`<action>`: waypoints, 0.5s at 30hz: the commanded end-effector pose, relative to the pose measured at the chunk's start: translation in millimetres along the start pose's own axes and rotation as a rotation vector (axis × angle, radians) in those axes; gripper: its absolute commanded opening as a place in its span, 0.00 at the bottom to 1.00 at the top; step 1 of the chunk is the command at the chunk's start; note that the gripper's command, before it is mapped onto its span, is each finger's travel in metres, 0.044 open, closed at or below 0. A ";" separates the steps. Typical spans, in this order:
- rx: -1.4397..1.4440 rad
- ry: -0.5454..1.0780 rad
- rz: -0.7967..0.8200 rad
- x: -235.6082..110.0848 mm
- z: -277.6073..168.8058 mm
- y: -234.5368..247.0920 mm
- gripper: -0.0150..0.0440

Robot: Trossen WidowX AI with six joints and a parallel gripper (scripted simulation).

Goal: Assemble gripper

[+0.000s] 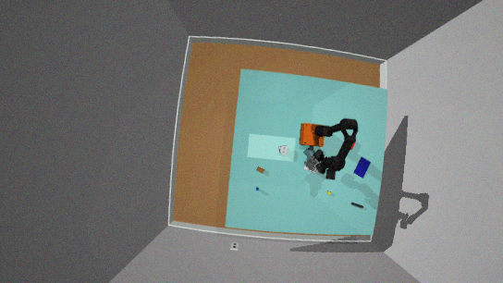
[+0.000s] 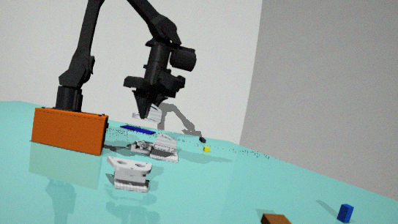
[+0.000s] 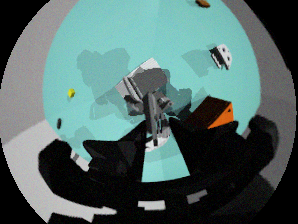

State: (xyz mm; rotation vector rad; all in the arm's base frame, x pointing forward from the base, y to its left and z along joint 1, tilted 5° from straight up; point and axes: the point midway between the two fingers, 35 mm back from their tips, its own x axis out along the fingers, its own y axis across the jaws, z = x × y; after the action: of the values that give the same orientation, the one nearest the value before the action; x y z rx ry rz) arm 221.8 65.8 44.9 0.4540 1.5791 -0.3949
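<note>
From the top, the black gripper [image 1: 315, 159] [image 2: 145, 115] [image 3: 157, 121] is over the white gripper base [image 1: 312, 169] [image 2: 164, 151] [image 3: 151, 64] and hides much of it. The white housing plate [image 1: 283, 150] [image 2: 131, 169] [image 3: 224, 56] is well apart from it, on a pale rectangle. A blue slab [image 1: 361, 167] [image 2: 138, 129] lies beyond the arm; a yellow cube [image 1: 328, 192] [image 2: 206, 149] [image 3: 71, 93] and a black bar [image 1: 357, 205] [image 2: 203, 140] [image 3: 59, 123] lie separately on the turquoise surface

In the exterior view, the fingers pinch a pale jaw [image 2: 155, 113] [image 3: 151, 111], held tilted above the surface and apart from the gripper base. The housing plate, two holes in its top, stands nearer the camera. The arm rises from an orange box [image 1: 312, 134] [image 2: 69, 131] [image 3: 222, 117]

In the wrist view, the jaw sticks out between the fingertips, overlapping the gripper base below; whether any pin carries a jaw, I cannot tell. The housing plate is off to the upper right, above the orange box
</note>
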 end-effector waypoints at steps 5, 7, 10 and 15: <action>-0.181 0.002 -0.011 1.7 7.0 -23.8 0.48; -0.227 0.002 -0.011 1.9 8.7 -29.3 0.48; -0.297 0.003 -0.012 2.3 10.9 -37.5 0.48; -0.413 0.006 -0.013 3.1 13.9 -51.1 0.48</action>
State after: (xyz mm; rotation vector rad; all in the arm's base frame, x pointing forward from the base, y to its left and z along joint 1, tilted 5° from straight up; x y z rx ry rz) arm 212.6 23.3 41.5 0.1829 1.6100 -0.1185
